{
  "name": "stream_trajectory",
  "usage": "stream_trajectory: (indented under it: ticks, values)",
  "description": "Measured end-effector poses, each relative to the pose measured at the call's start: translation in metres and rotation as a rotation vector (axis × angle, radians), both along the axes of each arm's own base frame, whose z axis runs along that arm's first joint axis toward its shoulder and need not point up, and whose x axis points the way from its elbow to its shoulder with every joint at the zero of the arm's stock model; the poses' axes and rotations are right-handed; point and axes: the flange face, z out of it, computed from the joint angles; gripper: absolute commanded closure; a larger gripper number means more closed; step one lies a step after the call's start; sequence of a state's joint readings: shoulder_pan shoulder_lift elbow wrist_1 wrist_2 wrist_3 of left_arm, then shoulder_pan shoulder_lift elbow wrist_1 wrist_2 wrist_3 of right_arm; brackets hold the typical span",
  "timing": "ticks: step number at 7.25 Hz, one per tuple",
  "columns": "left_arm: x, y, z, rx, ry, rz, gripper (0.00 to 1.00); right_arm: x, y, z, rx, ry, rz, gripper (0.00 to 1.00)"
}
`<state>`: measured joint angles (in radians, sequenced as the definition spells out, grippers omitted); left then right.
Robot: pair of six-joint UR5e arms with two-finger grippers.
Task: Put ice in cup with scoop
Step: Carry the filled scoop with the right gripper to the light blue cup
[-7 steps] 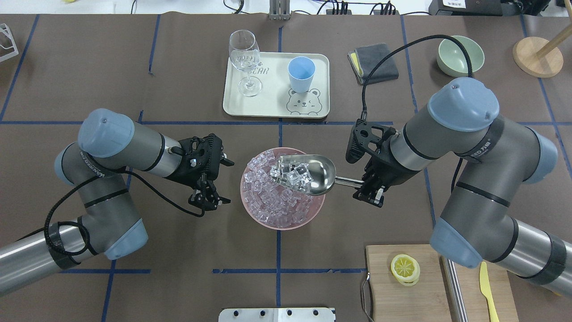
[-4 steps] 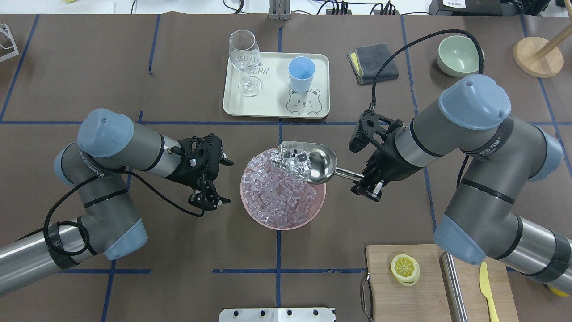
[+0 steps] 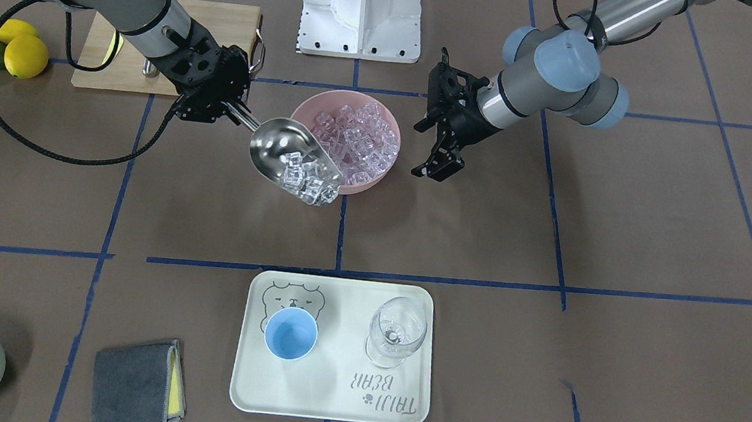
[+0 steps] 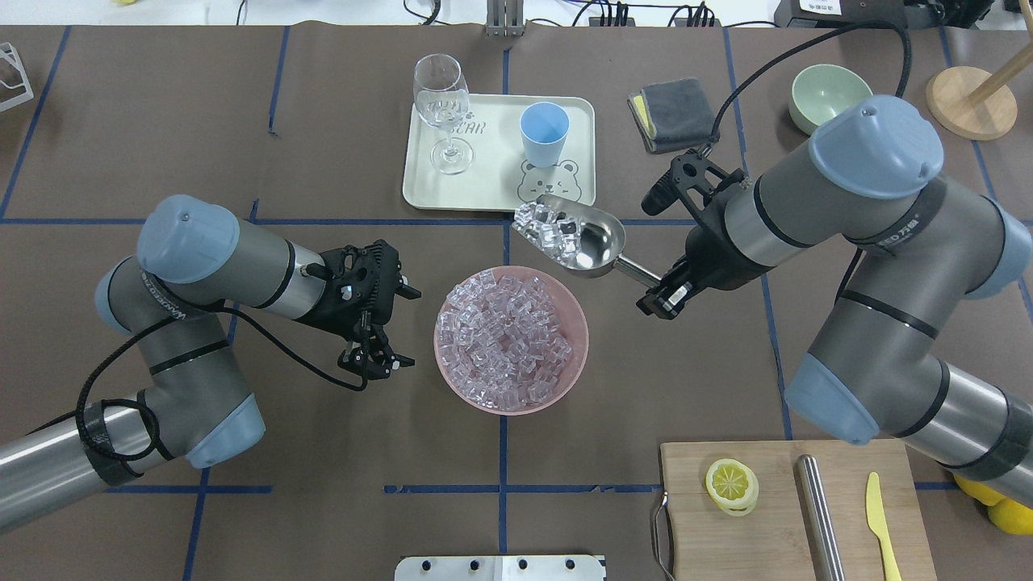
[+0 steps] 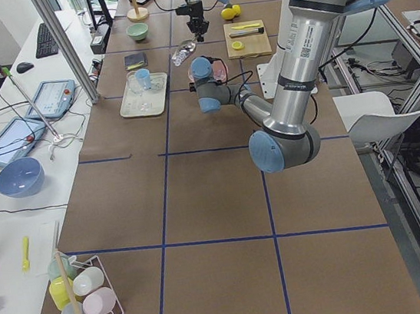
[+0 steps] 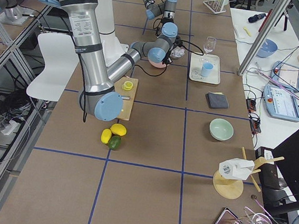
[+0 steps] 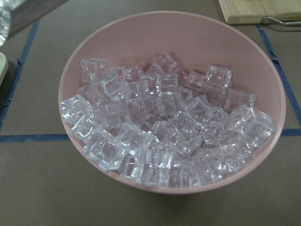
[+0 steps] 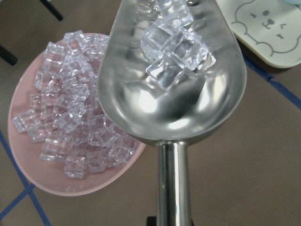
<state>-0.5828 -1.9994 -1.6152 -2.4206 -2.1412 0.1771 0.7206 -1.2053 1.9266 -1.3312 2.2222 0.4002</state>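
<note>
My right gripper (image 4: 662,303) is shut on the handle of the steel scoop (image 4: 583,239), also in the front view (image 3: 282,149). The scoop holds several ice cubes (image 4: 549,230) and hangs in the air between the pink bowl (image 4: 585,335) and the tray's near edge. The right wrist view shows the cubes (image 8: 174,52) toward the front of the trough (image 8: 174,108). The bowl is full of ice (image 7: 160,122). The light-blue cup (image 4: 545,133) stands upright and empty on the tray (image 3: 291,334). My left gripper (image 4: 375,363) is open and empty, left of the bowl.
The cream tray (image 4: 492,190) also bears a clear wine glass (image 4: 442,105). A grey cloth (image 4: 674,113) and a pale green bowl (image 4: 831,97) lie at the back right. A cutting board (image 4: 726,541) with a lemon half, a steel rod and a yellow knife is at the front right.
My right arm has lifted the loaded scoop out of the pink bowl and carried it away from the bowl toward the tray and cup. The left arm has not moved.
</note>
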Motion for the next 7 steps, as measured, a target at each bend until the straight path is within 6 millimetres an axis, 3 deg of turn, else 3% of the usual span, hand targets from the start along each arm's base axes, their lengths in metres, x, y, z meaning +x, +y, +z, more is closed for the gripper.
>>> stream_trajectory:
  ticks: [4, 7]
  values:
    - [-0.001, 0.000, 0.001, -0.001, -0.001, 0.000, 0.00, 0.007, -0.072, -0.015, -0.133, 0.097, 0.133, 1.00]
    - [-0.001, 0.000, 0.001, -0.001, 0.000, 0.001, 0.00, -0.008, -0.111, -0.024, -0.212, 0.116, 0.192, 1.00]
